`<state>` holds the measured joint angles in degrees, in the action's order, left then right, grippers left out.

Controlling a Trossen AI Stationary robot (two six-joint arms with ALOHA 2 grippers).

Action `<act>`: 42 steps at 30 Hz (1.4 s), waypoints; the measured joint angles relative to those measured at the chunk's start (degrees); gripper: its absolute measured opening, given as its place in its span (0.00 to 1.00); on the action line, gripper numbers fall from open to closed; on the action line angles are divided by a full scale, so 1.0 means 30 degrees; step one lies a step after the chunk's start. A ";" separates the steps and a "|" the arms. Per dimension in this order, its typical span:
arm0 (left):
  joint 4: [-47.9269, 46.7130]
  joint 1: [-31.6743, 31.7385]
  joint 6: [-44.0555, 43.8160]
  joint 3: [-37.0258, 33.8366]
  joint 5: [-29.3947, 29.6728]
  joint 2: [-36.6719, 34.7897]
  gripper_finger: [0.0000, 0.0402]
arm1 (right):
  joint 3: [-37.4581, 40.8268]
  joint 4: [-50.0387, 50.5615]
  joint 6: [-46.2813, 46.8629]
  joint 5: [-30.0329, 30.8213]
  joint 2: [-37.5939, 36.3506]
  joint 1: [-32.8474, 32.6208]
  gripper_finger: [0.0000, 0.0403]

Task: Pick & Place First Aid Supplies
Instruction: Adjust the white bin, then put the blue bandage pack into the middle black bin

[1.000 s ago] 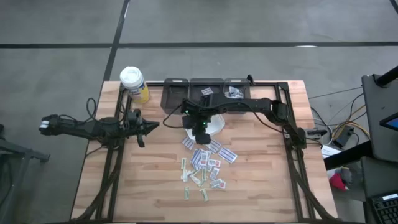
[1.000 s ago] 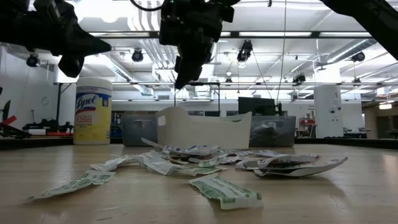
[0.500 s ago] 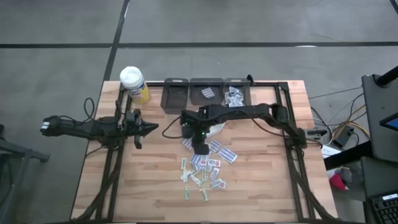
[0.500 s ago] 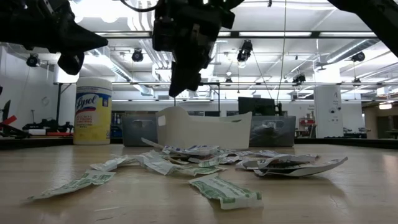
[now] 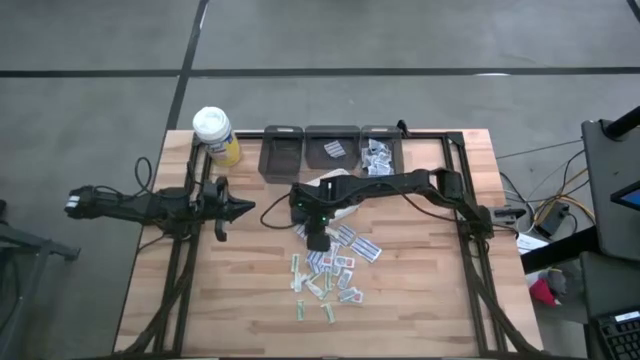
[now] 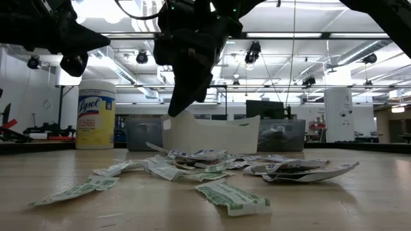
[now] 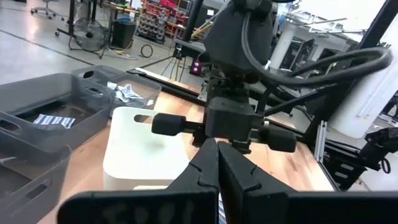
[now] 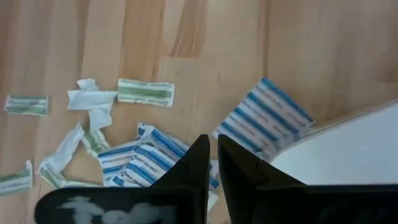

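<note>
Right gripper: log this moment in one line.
right gripper: shut, empty, above packets | left gripper: shut, idle at left | white bin: behind pile

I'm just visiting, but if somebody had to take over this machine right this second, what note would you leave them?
Right claw: nearly shut, nothing visibly held, hanging over the far edge of the packet pile, beside the white tub.
Left claw: shut, empty, waiting at the table's left side.
Done: a few packets already lie in the middle grey bin and right grey bin.
Left: most packets are scattered on the wooden table; the left bin looks empty.
The yellow bottle in the far left corner is not part of the job.
</note>
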<state>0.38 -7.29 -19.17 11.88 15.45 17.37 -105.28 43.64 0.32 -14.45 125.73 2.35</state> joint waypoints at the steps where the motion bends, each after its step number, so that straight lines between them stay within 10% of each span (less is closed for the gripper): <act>1: 0.0000 0.0000 0.0023 0.0000 -0.0043 0.0000 0.00 | 0.0138 -0.0127 0.0129 0.0153 0.0000 -0.0007 0.08; 28: 0.0007 0.0000 0.0391 0.0000 -0.0206 0.0000 0.00 | 0.0251 -0.1776 -0.0100 0.5024 0.0000 0.0974 0.08; 42: 0.0392 0.0015 0.0583 0.0000 -0.0403 -0.0112 0.00 | -0.1834 -0.2323 0.0195 0.4215 -0.0007 0.0135 0.08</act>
<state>1.56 -7.25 -17.42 11.88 14.24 17.03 -110.79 36.67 0.90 -1.81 125.71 2.76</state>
